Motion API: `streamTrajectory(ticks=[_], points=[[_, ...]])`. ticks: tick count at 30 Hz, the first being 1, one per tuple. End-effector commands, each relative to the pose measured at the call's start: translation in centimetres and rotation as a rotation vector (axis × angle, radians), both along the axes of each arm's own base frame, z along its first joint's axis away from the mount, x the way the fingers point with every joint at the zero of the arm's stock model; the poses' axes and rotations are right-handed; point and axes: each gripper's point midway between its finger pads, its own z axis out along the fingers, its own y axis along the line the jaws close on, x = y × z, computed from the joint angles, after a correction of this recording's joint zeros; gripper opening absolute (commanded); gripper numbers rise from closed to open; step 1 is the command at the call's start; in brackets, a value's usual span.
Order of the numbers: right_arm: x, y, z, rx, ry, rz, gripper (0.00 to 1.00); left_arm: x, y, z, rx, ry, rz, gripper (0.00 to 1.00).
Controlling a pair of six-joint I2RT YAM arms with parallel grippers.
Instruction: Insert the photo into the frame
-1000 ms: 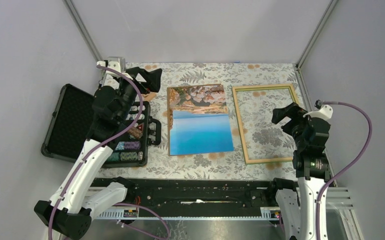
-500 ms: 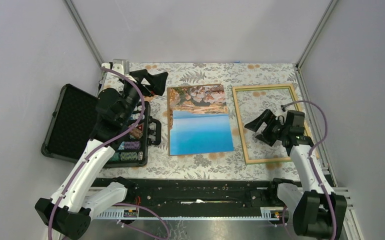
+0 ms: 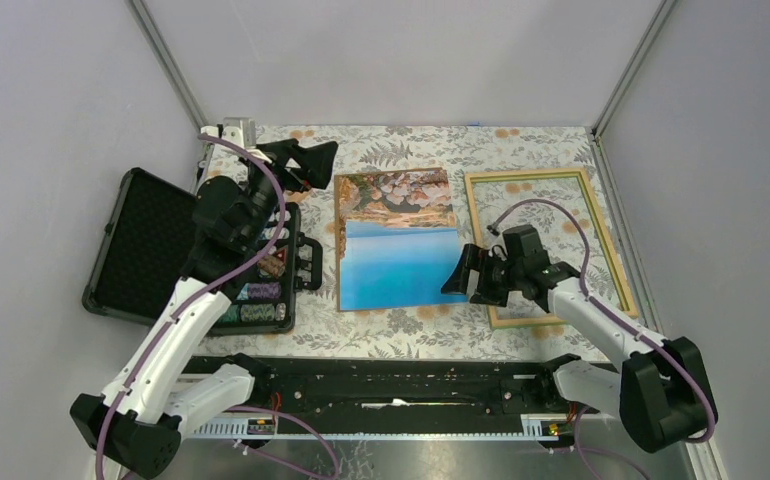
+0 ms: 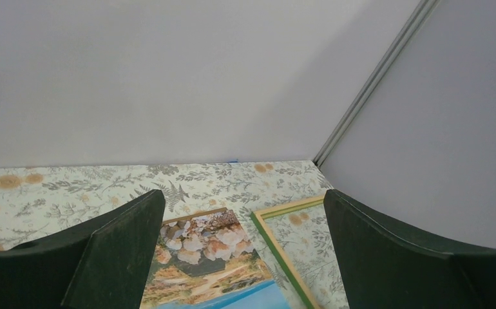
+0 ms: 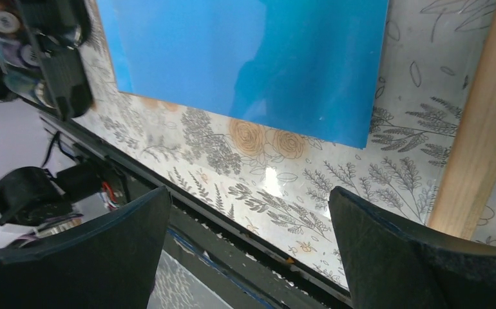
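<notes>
Top cam overhead; all 3 share photo point(image 3: 398, 240).

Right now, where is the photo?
Top view: the photo lies flat at mid-table, face up, between the open black chip case on its left and the frame on its right. The right end effector hovers at its near right corner.

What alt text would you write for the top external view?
A sea photo lies flat on a floral table, an empty frame beside it. The open right end effector hangs at the photo's near right corner, the open left end effector at its far left.
</notes>
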Motion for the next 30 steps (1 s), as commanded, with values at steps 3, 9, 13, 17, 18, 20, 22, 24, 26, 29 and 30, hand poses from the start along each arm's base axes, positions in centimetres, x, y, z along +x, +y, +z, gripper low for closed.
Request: streamTrajectory(ticks=[3,9,13,17,18,20,22,24,26,29,30], points=[[0.6,0.9,-1.5,-0.089,-0.019,-0.006,1.00,2.0,0.6,-1.7,-0.118,0.159,0.094,0.99],[0.3,1.0,-2.3,-0.146,-0.057,0.042,1.00,0.8,-1.5,-12.2,-0.002,0.492,-0.015,0.99],[0.5,-0.2,-2.2,-0.212,-0.108,0.038,1.00,-2.9,-1.6,-17.4,-0.014,0.591,-0.089,0.99],[1.1,-1.0,-1.9,-0.251,-0.151,0.024,1.00,-7.2,-3.0,-23.5,-0.040,0.810,-0.217,0.99],[1.4,-1.1,-1.9,-0.260,-0.156,0.015,1.00,-8.3,-3.5,-25.0,-0.052,0.866,-0.256,0.99],[1.8,-1.4,-1.9,-0.277,-0.162,-0.003,1.00,-10.1,-3.9,-27.3,-0.071,0.950,-0.283,0.99],[2.1,-1.4,-2.1,-0.287,-0.163,-0.010,1.00,-11.3,-3.8,-28.7,-0.081,0.975,-0.266,0.99],[2.3,-1.4,-2.2,-0.294,-0.162,-0.014,1.00,-12.2,-4.0,-29.3,-0.098,0.971,-0.254,0.99],[2.4,-1.7,-2.5,-0.309,-0.157,-0.023,1.00,-13.1,-4.1,-30.1,-0.105,0.982,-0.250,0.99],[2.4,-1.9,-2.9,-0.321,-0.150,-0.031,1.00,-14.3,-4.4,-31.7,-0.090,1.027,-0.252,0.99],[2.3,-1.9,-3.0,-0.319,-0.145,-0.030,1.00,-14.6,-4.5,-32.5,-0.083,1.045,-0.247,0.99]])
